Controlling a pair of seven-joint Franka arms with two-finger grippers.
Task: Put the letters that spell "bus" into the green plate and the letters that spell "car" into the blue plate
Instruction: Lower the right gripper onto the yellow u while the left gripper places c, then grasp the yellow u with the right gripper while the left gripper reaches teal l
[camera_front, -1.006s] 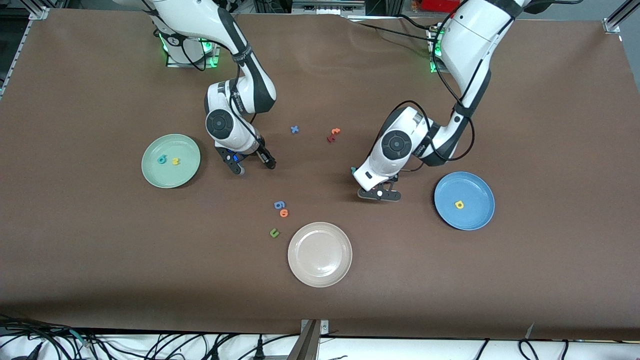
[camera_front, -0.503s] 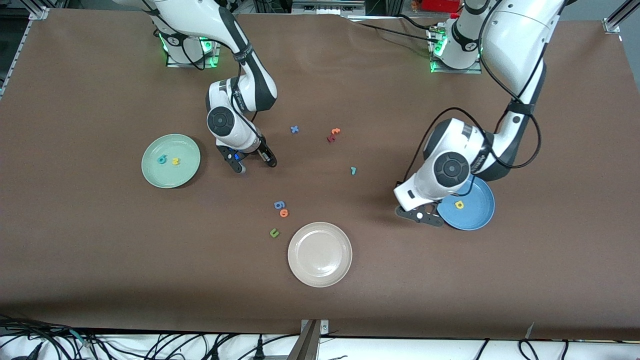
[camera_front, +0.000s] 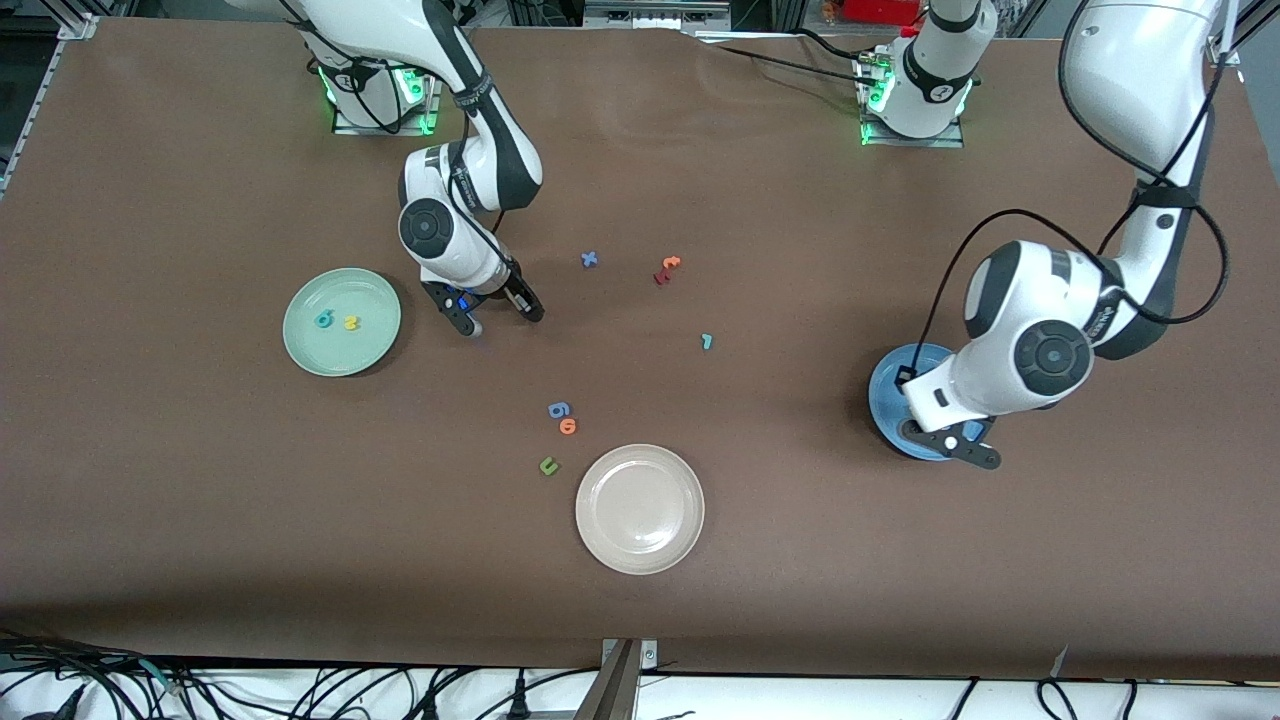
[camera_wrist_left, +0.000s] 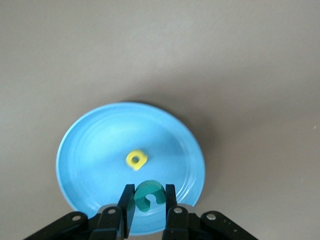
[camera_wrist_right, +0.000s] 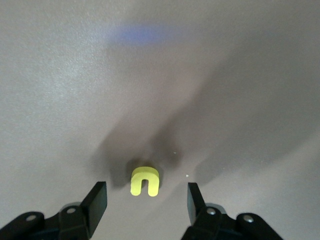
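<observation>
My left gripper (camera_wrist_left: 149, 188) is shut on the teal c (camera_wrist_left: 148, 196) and hangs over the blue plate (camera_wrist_left: 90, 150), where the yellow a (camera_wrist_left: 136, 159) lies. In the front view the left gripper (camera_front: 952, 446) covers most of the blue plate (camera_front: 884, 386). My right gripper (camera_wrist_right: 145, 193) stands open low over the table, one finger on each side of the yellow u (camera_wrist_right: 145, 181), apart from it. It sits beside the green plate (camera_front: 300, 350), which holds the teal b (camera_front: 323, 319) and the yellow s (camera_front: 350, 322). The teal r (camera_front: 706, 341) lies mid-table.
A beige plate (camera_front: 640, 550) sits nearest the front camera. Beside it lie a dark green u (camera_front: 548, 465), an orange o (camera_front: 568, 426) and a blue 6-like piece (camera_front: 558, 409). A blue x (camera_front: 589, 259) and orange and red letters (camera_front: 667, 268) lie nearer the bases.
The left arm has swung from beside the teal r over to the blue plate, carrying the teal c. The right gripper's fingers have narrowed a little round the yellow u.
</observation>
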